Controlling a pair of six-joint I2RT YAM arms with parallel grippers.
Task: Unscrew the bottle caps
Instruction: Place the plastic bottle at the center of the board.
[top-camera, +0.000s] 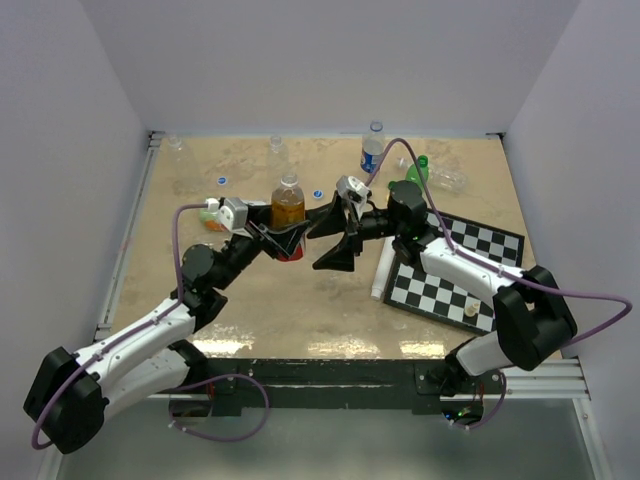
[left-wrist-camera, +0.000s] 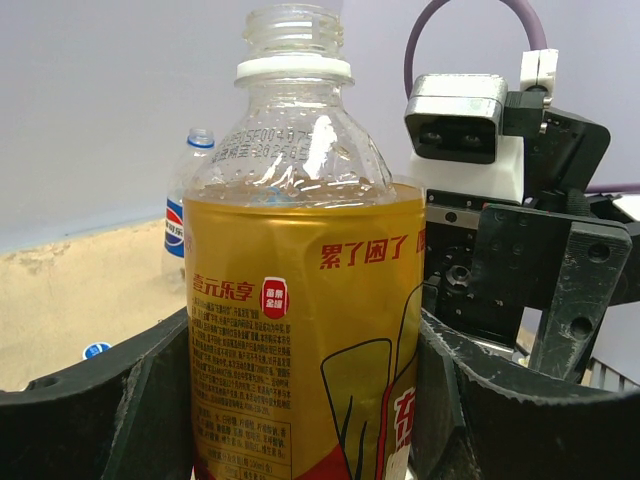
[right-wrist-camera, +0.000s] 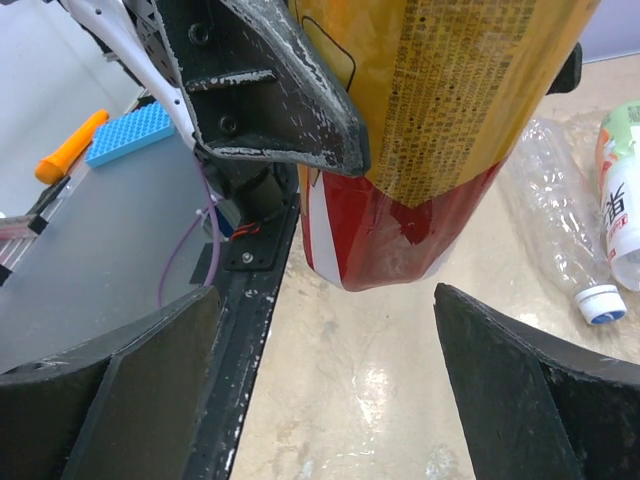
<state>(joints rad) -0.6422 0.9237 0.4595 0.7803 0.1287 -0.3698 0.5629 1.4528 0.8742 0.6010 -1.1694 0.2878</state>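
Observation:
My left gripper (top-camera: 285, 238) is shut on the amber bottle (top-camera: 288, 205) with the red-yellow label, gripping its lower body (left-wrist-camera: 300, 330). The bottle's threaded neck (left-wrist-camera: 293, 28) is open, with only a white ring below it and no cap. Its red base (right-wrist-camera: 400, 240) hangs high above the table. My right gripper (top-camera: 322, 243) is open and empty, just right of the bottle and low beside its base (right-wrist-camera: 325, 400). Two loose blue caps (top-camera: 220, 181) (top-camera: 317, 193) lie on the table. A blue-labelled bottle (top-camera: 372, 150) stands at the back.
Clear bottles (top-camera: 277, 150) (top-camera: 180, 150) stand at the back left. A green-topped bottle (top-camera: 415, 170) and a crushed clear bottle (top-camera: 447, 180) lie at the back right. A chessboard (top-camera: 460, 270) with a white tube (top-camera: 383, 270) lies at the right. A white-blue cap (right-wrist-camera: 603, 303) lies near the crushed bottle.

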